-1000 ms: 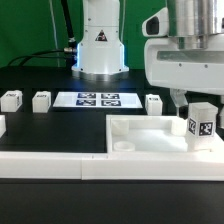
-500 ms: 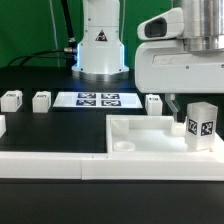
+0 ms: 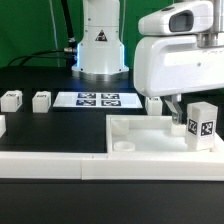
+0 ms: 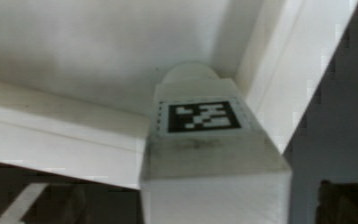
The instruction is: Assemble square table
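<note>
The square table's white slab lies on the black table at the exterior view's right. One white leg with a black-and-white tag stands upright in the slab's corner at the right. My gripper hangs just above and behind that leg, open, with nothing in it. In the wrist view the leg rises between my dark fingers, with a gap on each side. Three more legs lie loose on the black table: two at the left and one near my gripper.
The marker board lies flat in front of the robot base. A long low white border wall runs along the front edge. A small white piece shows at the far left edge.
My hand has turned above the upright leg, and the jaws have spread a little wider. The leg stays standing in the slab's corner.
</note>
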Available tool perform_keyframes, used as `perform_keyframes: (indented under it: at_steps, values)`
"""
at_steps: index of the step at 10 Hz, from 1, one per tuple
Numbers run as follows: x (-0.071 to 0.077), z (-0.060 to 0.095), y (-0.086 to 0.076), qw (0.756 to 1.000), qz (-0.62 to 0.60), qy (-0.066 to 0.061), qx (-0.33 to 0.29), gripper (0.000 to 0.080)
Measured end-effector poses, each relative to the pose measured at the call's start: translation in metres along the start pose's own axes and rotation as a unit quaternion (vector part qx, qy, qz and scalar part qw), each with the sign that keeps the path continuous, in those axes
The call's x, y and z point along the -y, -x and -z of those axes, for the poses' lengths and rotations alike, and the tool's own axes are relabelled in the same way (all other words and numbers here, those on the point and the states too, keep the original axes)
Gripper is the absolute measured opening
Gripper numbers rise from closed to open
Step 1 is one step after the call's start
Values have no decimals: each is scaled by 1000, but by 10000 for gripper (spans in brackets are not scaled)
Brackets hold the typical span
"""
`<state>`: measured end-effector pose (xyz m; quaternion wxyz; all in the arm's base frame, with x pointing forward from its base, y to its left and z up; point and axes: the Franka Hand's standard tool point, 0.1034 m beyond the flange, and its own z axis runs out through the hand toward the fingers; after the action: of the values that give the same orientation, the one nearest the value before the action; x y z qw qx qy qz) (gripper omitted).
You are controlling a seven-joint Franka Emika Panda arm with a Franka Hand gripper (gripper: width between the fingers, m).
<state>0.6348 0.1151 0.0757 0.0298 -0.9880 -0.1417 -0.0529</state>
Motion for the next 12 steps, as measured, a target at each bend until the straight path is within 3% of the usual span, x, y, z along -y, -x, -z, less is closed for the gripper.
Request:
perform_keyframes:
  at_steps: [1,2,3,4,5,7,8,9,10,12]
  values:
    - [0,0,0,1000,-12,0,0,649]
    - [0,0,0,1000,-19,0,0,557]
    - [0,0,0,998,-63,0,0,374]
    - [0,0,0,995,-97,0,0,374]
    - [0,-1,0,992,-125,-1,0,288]
    - [-4,-2,-2,958,-285,3,0,288]
    - [-5,-2,-1,934,-358,11,0,288]
    - [-5,-2,1,881,-473,22,8,288]
    - [-8,-2,2,833,-552,24,12,288]
    - [-14,-3,5,747,-664,9,18,290]
